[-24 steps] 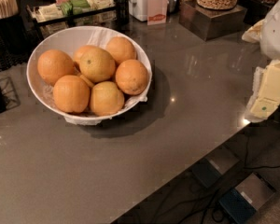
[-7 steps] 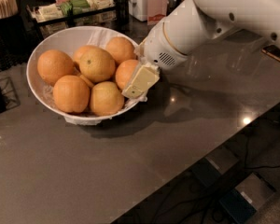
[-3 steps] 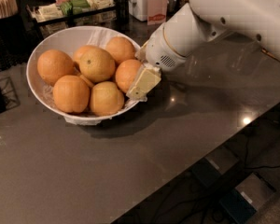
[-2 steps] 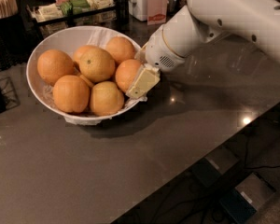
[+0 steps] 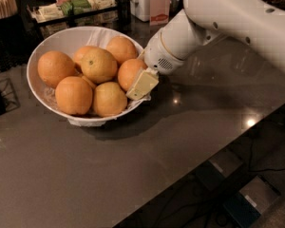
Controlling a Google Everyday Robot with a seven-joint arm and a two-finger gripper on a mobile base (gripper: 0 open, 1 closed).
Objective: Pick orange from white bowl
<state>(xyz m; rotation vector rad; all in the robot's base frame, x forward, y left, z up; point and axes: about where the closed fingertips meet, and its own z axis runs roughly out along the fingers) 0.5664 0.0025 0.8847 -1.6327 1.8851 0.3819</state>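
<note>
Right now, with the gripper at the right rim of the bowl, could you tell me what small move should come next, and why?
Probably ease the gripper slightly further around the orange before lifting. It sits at the right rim of the white bowl, against that orange's right side, and the orange rests among the others. It is not gripped yet.

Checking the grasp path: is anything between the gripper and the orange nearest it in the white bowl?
Nothing, in the camera view: the gripper overlaps the right-hand orange at the white bowl's right rim, with no gap showing between them.
</note>
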